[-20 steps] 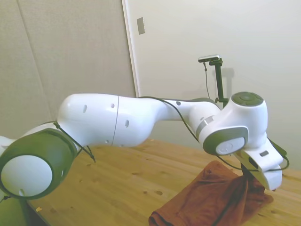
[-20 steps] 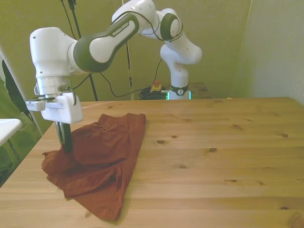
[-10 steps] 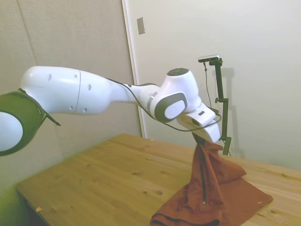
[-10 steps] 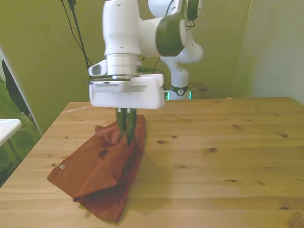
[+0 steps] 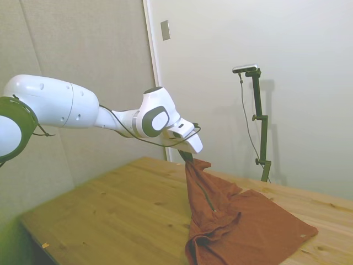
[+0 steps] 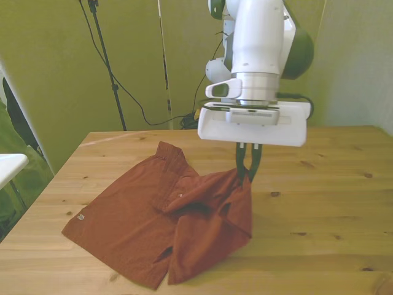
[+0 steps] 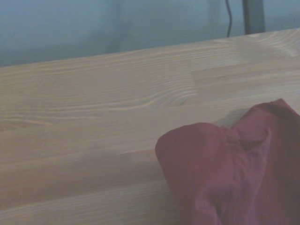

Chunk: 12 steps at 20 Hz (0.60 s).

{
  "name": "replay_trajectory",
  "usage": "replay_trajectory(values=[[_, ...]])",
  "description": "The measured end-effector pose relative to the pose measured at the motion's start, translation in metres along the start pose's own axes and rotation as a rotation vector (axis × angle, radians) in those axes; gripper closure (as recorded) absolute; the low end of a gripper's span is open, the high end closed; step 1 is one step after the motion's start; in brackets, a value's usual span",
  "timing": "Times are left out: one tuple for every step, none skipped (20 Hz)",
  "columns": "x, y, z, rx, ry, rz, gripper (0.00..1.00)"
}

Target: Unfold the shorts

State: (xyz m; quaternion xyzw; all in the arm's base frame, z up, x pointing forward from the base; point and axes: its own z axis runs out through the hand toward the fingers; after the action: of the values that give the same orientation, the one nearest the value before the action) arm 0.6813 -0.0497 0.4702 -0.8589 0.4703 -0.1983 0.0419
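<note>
From my station I see the gripper (image 6: 248, 172) at the centre of the front view, its jaws pinched together on a fold of the shorts (image 6: 153, 221), holding that part lifted off the wooden table (image 6: 319, 203). The rest of the rust-brown cloth lies spread across the lower left of the front view. In the side view the shorts (image 5: 242, 226) drape down from the gripper (image 5: 186, 157) toward the lower right.

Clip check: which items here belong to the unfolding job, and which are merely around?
Part of the job:
- shorts, one edge lifted off the table
- gripper, shut on that lifted edge

Merely around:
- wooden table
- cables along the wall behind
</note>
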Motion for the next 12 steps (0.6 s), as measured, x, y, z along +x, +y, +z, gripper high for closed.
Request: replay_trajectory(values=[[-0.009, -0.005, 0.004, -0.007, 0.001, -0.015, 1.00], [-0.017, -0.009, 0.007, -0.013, 0.005, -0.030, 1.00], [-0.024, -0.013, 0.010, -0.017, 0.010, -0.042, 1.00], [-0.030, -0.016, 0.013, -0.022, 0.014, -0.052, 0.00], [-0.034, -0.018, 0.015, -0.026, 0.015, -0.059, 0.00], [-0.037, -0.020, 0.017, -0.028, 0.015, -0.065, 0.00], [-0.038, -0.020, 0.018, -0.029, 0.014, -0.067, 0.00], [-0.038, -0.021, 0.019, -0.030, 0.013, -0.067, 0.00], [-0.038, -0.021, 0.020, -0.031, 0.013, -0.068, 0.00], [-0.038, -0.022, 0.021, -0.033, 0.012, -0.068, 0.00], [-0.038, -0.022, 0.022, -0.036, 0.010, -0.069, 0.00], [-0.039, -0.022, 0.022, -0.039, 0.007, -0.070, 0.00]])
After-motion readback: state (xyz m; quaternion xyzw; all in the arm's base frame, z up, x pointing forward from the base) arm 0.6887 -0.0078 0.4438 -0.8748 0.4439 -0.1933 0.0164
